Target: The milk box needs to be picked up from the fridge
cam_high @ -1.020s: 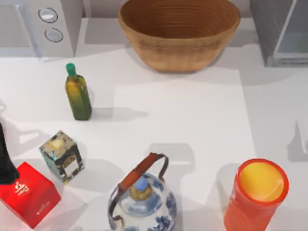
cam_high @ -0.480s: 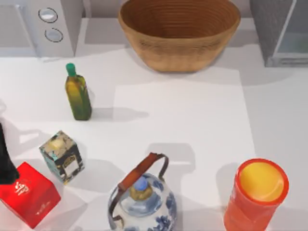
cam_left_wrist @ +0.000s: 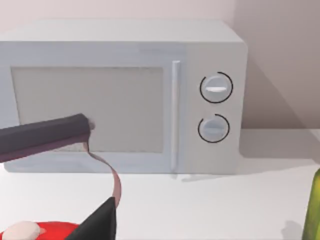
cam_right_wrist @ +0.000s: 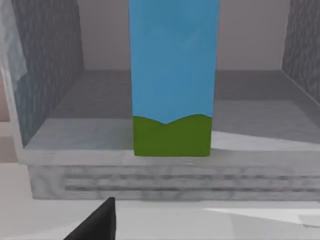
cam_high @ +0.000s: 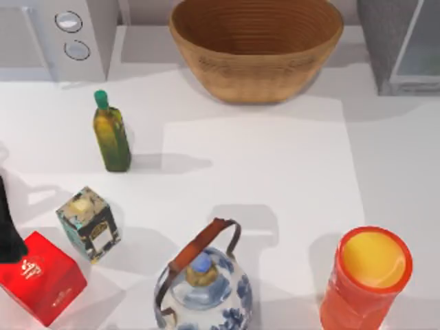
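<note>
Several things crowd the white table (cam_high: 275,172) from above: a large woven brown basket (cam_high: 256,45) at the back, the dark grey speckled fridge (cam_high: 402,45) in the back right corner, a light grey appliance with two round knobs (cam_high: 58,38) in the back left. Nearer, I see an orange cup (cam_high: 368,278), a blue-and-white porcelain jug with a brown handle (cam_high: 203,285), a red box (cam_high: 38,275), a teal-and-black patterned box (cam_high: 88,223) and a green oil bottle (cam_high: 110,134).

Through my right wrist camera the milk box (cam_right_wrist: 172,80) stands upright on the fridge floor, blue band above green base, nothing between it and the camera. One dark fingertip of my right gripper (cam_right_wrist: 97,220) shows; its spread I cannot tell.

My left gripper (cam_left_wrist: 100,175) sits parked at the left edge over the red box, fingers spread.
</note>
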